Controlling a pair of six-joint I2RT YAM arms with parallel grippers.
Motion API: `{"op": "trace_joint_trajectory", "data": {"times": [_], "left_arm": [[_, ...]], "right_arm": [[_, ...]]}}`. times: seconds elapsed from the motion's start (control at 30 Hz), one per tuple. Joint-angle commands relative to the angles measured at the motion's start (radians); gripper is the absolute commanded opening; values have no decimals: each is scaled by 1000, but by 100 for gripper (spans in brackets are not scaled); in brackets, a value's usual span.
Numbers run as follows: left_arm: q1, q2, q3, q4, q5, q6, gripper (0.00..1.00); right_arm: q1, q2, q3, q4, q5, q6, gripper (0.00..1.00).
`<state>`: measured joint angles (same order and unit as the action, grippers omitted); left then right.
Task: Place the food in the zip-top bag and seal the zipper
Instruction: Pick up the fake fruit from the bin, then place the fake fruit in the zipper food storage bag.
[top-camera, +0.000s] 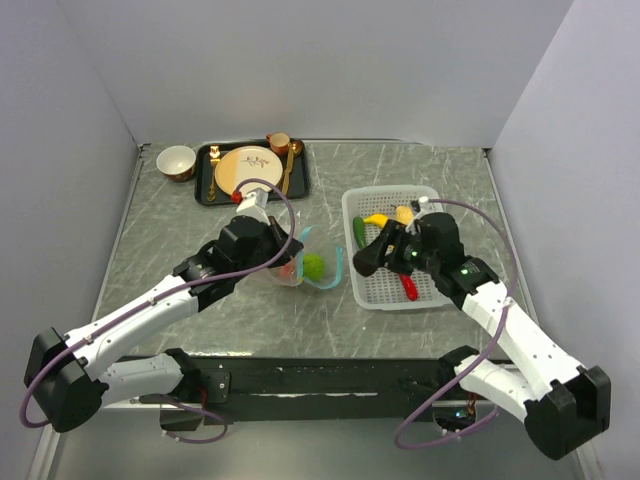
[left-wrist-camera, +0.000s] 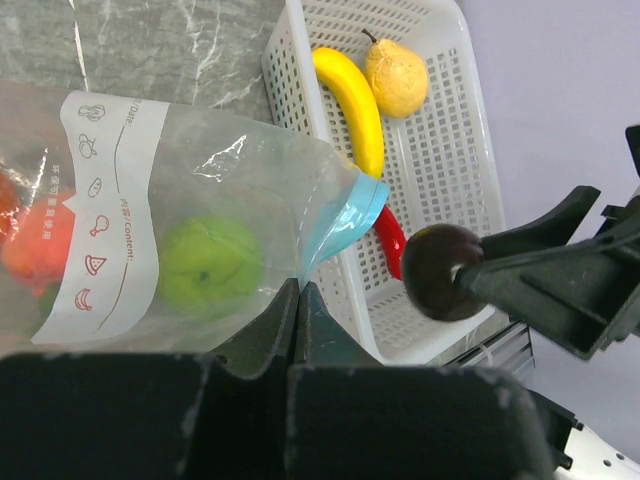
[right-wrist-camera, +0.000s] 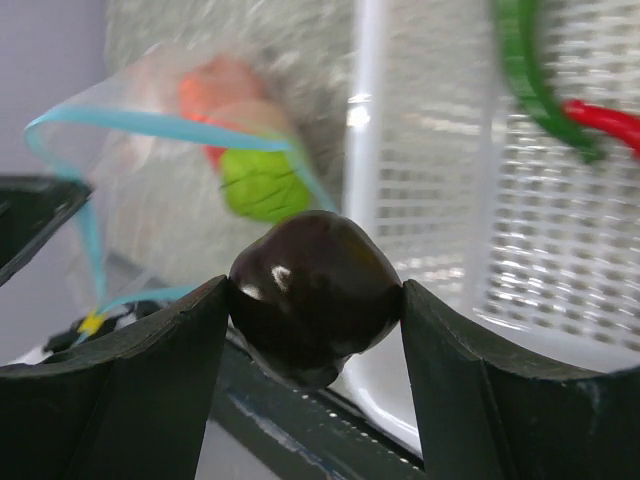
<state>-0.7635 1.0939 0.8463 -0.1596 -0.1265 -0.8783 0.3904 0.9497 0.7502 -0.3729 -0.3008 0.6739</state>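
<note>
The right end effector (right-wrist-camera: 315, 310) grips the dark fruit (right-wrist-camera: 312, 288) between its fingers, by the white basket's (left-wrist-camera: 440, 150) left rim. The left end effector (left-wrist-camera: 298, 310) pinches the zip-top bag (left-wrist-camera: 230, 170) just left of it, mouth gaping, lime-green ball (left-wrist-camera: 210, 265) inside.

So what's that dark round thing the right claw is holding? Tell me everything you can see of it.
The dark fruit is a small, glossy, near-black ball, slightly lumpy, plastic by its look. It is whole and held in the air, clamped between the two fingers of the right gripper, one on each side. It hangs by the edge of the white basket nearest the clear bag. Nothing else touches it.
</note>
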Motion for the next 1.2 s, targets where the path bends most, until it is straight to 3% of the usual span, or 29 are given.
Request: {"op": "trace_joint_trajectory", "data": {"times": [0.0,0.4,0.73,0.83,0.87,0.97,1.03,1.17], "left_arm": [[-2,-14,16,69,27,-27,1],[-2,-12,30,84,79,-37,1],[-2,-100,-3,117,33,-56,1],[-2,-121,-6,97,-4,-51,1],[-2,-126,-6,91,-21,-51,1],[0,-144,-13,77,-50,-53,1],[-2,-155,-19,74,-59,-54,1],[-2,-157,-23,58,-81,-60,1]], "right_arm": [[97,41,74,97,-6,29,52],[261,218,187,195,112,55,52],[312,405,293,232,39,55,55],[337,419,296,265,0,41,64],[341,416,290,281,-9,32,74],[346,394,273,285,-9,9,93],[347,362,265,272,27,-13,100],[343,299,248,223,110,-34,100]]}}
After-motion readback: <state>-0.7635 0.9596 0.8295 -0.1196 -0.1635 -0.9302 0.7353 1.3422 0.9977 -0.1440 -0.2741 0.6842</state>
